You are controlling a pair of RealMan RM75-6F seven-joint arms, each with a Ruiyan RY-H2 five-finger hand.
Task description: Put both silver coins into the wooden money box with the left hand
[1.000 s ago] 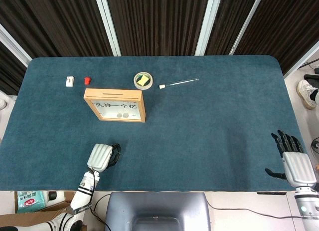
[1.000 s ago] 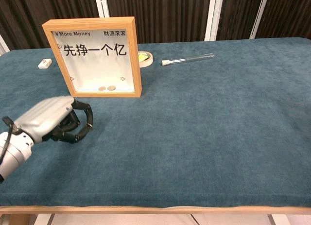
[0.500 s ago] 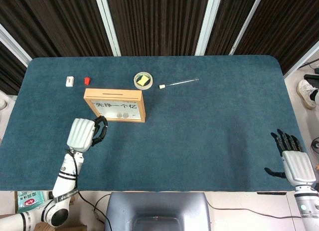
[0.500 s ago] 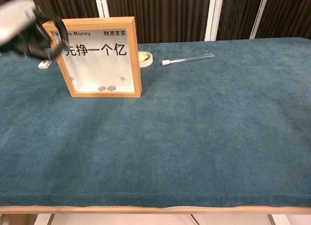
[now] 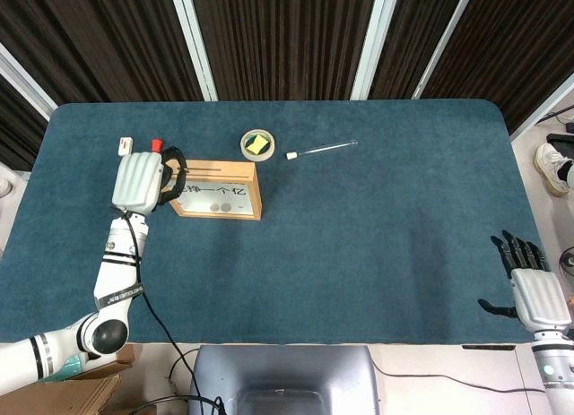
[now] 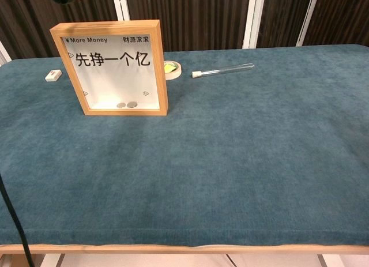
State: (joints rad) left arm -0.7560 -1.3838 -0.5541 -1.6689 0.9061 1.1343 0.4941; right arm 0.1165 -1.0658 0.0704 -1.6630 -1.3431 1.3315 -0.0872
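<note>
Overhead, left hand fingers curled beside wooden money box, contents unclear, right hand fingers spread, empty

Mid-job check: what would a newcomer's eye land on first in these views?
The wooden money box standing upright left of centre, with two silver coins already lying at the bottom behind its window. Next, the left hand raised at the box's left end, and the right hand held far off at the table's right edge.

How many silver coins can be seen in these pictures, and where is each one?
3. Two coins lie side by side at the bottom of the wooden money box, behind its window: one left, one right; the third is at the left hand's fingertips. Others could be hidden.
</note>
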